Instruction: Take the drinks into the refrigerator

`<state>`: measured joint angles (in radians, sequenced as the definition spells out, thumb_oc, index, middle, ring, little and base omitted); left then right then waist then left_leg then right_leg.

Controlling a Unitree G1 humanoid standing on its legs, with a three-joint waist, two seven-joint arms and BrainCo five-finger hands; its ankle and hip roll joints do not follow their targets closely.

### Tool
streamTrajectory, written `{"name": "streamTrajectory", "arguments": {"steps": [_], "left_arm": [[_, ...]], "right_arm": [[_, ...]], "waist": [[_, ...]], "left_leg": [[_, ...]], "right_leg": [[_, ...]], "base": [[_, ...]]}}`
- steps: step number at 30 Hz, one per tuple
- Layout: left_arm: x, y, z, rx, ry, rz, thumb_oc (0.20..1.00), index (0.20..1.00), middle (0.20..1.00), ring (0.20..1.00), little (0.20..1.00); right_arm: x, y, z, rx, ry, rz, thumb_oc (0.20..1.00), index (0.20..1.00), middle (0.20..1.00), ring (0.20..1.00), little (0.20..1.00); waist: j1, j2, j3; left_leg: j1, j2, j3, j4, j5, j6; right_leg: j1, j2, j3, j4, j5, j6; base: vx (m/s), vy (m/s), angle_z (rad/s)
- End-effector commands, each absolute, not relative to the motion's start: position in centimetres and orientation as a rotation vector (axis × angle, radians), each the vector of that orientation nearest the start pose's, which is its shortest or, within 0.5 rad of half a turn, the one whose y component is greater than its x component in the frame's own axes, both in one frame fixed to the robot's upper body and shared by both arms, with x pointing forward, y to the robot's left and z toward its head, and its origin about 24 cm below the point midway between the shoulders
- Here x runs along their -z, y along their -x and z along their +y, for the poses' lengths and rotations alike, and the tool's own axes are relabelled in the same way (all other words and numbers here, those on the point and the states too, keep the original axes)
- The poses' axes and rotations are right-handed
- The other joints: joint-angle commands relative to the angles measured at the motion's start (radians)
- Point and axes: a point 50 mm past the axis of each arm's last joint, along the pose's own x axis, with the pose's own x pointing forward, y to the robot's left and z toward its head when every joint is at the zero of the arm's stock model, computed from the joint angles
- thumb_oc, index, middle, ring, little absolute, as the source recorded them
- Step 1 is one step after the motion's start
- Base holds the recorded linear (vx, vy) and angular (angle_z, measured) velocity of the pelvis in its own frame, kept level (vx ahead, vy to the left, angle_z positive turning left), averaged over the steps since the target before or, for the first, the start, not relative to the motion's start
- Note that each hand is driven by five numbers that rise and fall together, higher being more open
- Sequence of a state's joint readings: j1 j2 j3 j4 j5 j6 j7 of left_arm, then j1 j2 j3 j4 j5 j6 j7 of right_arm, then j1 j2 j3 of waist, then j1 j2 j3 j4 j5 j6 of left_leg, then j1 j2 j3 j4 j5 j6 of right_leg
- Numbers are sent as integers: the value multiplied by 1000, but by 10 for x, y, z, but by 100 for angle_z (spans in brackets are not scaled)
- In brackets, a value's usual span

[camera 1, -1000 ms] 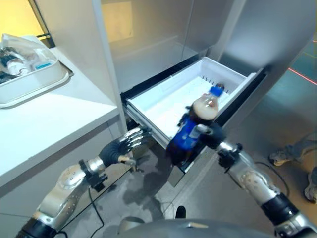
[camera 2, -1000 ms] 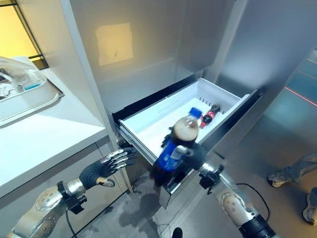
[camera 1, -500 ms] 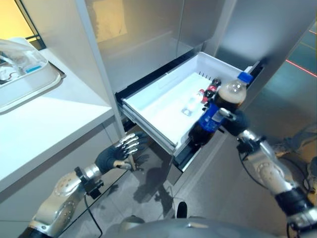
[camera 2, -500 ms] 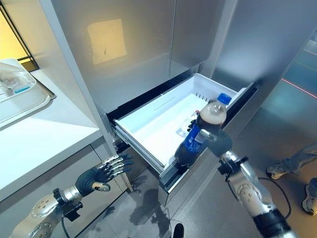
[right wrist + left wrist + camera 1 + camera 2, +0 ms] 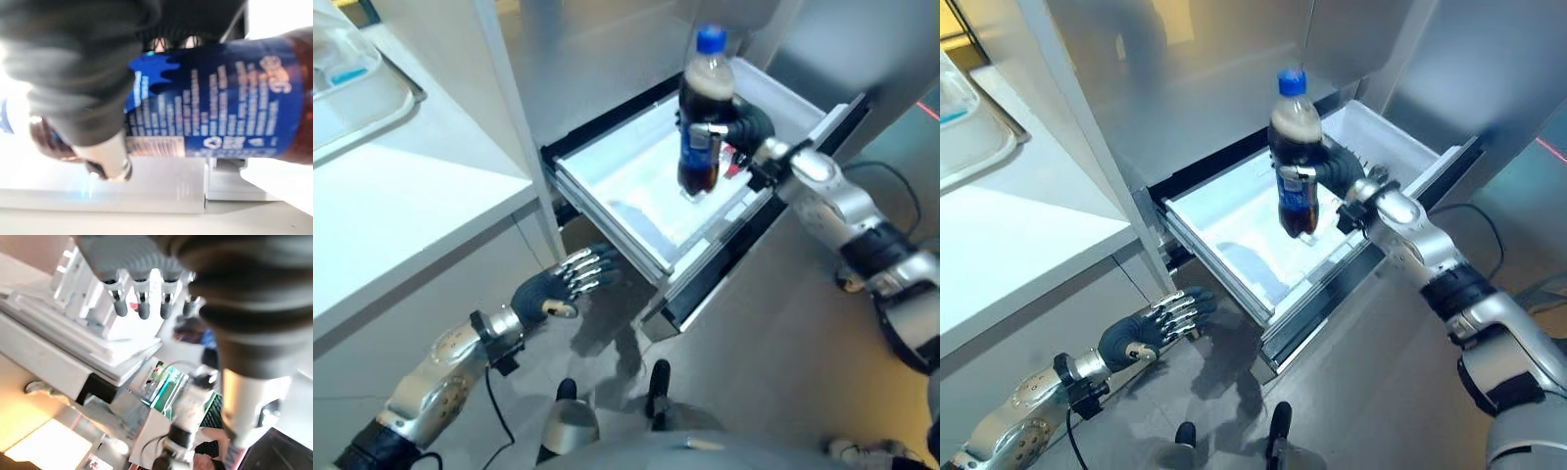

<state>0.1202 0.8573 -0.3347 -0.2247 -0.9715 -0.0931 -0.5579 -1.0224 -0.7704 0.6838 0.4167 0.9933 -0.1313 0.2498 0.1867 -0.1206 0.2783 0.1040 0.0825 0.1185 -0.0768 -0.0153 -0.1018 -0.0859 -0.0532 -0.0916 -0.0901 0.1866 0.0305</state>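
White counter (image 5: 401, 186) beside an open fridge drawer (image 5: 636, 211)
Left hand (image 5: 558, 291) hangs low with fingers spread, holding nothing — farther off, right hand (image 5: 736, 125) grips the cola bottle (image 5: 703, 108) upright above the drawer.

White counter (image 5: 401, 211) beside grey steel panels (image 5: 1185, 88); glossy grey floor (image 5: 1371, 392), perhaps wet.

— Where was the right hand (image 5: 741, 125)?
— Raised, arm stretched forward, fingers curled round a bottle (image 5: 702, 117).
— And the left hand (image 5: 560, 288)?
— Low down, fingers straight and spread, holding nothing.
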Motion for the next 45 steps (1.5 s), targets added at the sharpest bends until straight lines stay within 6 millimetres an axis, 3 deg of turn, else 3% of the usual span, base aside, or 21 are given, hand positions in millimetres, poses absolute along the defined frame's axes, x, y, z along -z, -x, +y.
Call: {"name": "streamTrajectory", "arguments": {"steps": [1, 7, 12, 22, 28, 31, 34, 40, 45], "left_arm": [[-104, -198, 174, 993, 229, 7, 1000, 1000, 1000, 1000, 1000], [-111, -204, 170, 1003, 208, -10, 1000, 1000, 1000, 1000, 1000], [-118, -206, 165, 1017, 175, -39, 1000, 1000, 1000, 1000, 1000], [-136, -207, 166, 1047, 65, -101, 1000, 1000, 1000, 1000, 1000], [-145, -206, 165, 1073, -25, -121, 1000, 1000, 1000, 1000, 1000], [-149, -205, 166, 1078, -48, -133, 1000, 1000, 1000, 1000, 1000], [-151, -203, 168, 1057, -79, -144, 1000, 1000, 1000, 1000, 1000], [-153, -202, 171, 969, -84, -194, 1000, 1000, 1000, 1000, 1000], [-150, -202, 173, 931, -79, -198, 1000, 1000, 1000, 1000, 1000]], "right_arm": [[-348, -361, -136, -598, 182, -673, 200, 200, 200, 200, 200], [-348, -373, -114, -588, 241, -636, 200, 200, 200, 200, 200], [-330, -381, -100, -605, 334, -566, 200, 200, 200, 200, 200], [-289, -397, -125, -517, 578, -400, 200, 200, 200, 200, 200], [-282, -402, -150, -455, 804, -298, 200, 200, 200, 200, 200], [-282, -403, -154, -446, 868, -273, 200, 200, 200, 200, 200], [-275, -412, -171, -358, 995, -174, 200, 200, 200, 200, 200], [-272, -422, -163, -290, 1202, -131, 200, 200, 200, 200, 200], [-261, -426, -158, -259, 1273, -101, 200, 200, 200, 200, 200]], "waist": [[20, 0, 11], [32, -7, 49], [33, -5, 81], [42, 12, 164], [42, -2, 228], [43, -8, 240], [45, -31, 242], [43, -68, 242], [43, -84, 242]], "left_leg": [[-65, -58, -43, 9, -1, 97], [-102, -58, -46, 14, 11, 97], [-121, -57, -47, 18, 16, 96], [-191, -54, -68, 39, 36, 91], [-252, -48, -87, 49, 57, 85], [-264, -46, -89, 54, 59, 84], [-310, -43, -97, 59, 65, 82], [-367, -34, -107, 53, 73, 77], [-395, -31, -109, 50, 74, 77]], "right_leg": [[10, -7, -3, 146, -122, 67], [-29, -4, 3, 154, -115, 64], [-52, -3, 1, 167, -114, 61], [-120, -1, -20, 208, -115, 61], [-172, -1, -40, 236, -109, 61], [-184, 0, -43, 240, -105, 62], [-216, 9, -50, 235, -96, 62], [-260, 21, -55, 217, -85, 60], [-282, 26, -54, 205, -78, 60]], "base": [[-43, 1, 3], [-41, -1, 0], [-32, 1, -1], [-55, -6, 5], [-64, -29, 13], [-43, -27, 12], [-15, -38, 10], [-11, -18, 11], [-10, -13, 3]]}}
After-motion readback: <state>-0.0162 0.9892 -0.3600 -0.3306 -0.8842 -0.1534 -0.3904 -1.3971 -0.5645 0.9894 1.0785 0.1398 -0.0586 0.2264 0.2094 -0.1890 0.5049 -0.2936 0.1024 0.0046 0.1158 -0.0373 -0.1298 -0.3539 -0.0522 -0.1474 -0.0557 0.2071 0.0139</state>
